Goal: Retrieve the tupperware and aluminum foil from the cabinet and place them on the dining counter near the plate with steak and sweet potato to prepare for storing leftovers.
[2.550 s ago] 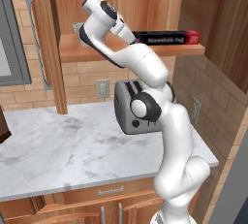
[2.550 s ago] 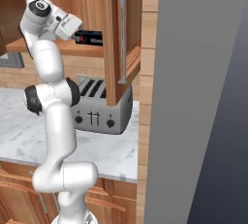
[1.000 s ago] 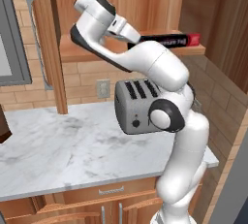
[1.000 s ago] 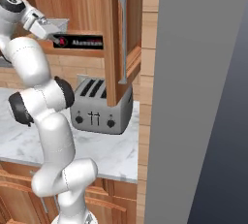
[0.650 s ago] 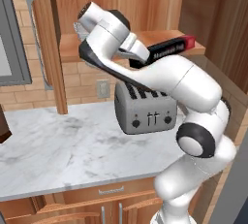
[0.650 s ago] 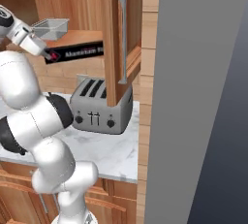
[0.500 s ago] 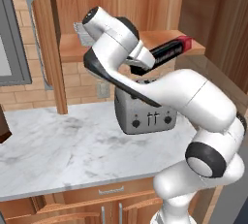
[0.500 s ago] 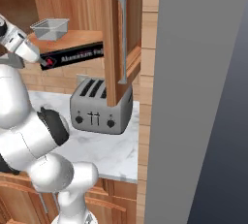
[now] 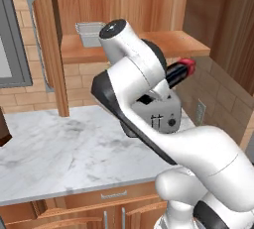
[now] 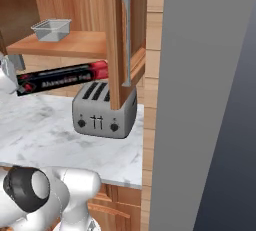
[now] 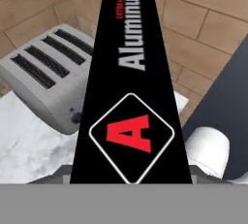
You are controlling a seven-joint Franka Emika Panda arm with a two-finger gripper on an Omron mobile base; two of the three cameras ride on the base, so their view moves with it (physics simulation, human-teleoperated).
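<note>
The gripper is gripping the aluminum foil (image 10: 62, 80), carrying it tilted near the toaster (image 10: 103, 112). The tupperware (image 10: 51, 29) is sitting on the cabinet (image 10: 75, 45) shelf.

aluminum foil (image 11: 130, 72) – black, red emblem | toaster (image 10: 104, 111) – silver | tupperware (image 10: 51, 29) – translucent grey

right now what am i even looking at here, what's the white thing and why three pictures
The white thing is a robot arm on a drivable base in a simulated kitchen. Two pictures come from cameras on the base, behind the arm to its left and right; the third looks along its hand. The hand carries the aluminum foil, a long black carton, in the air above the marble worktop, near the toaster. The tupperware sits on the cabinet shelf.
</note>
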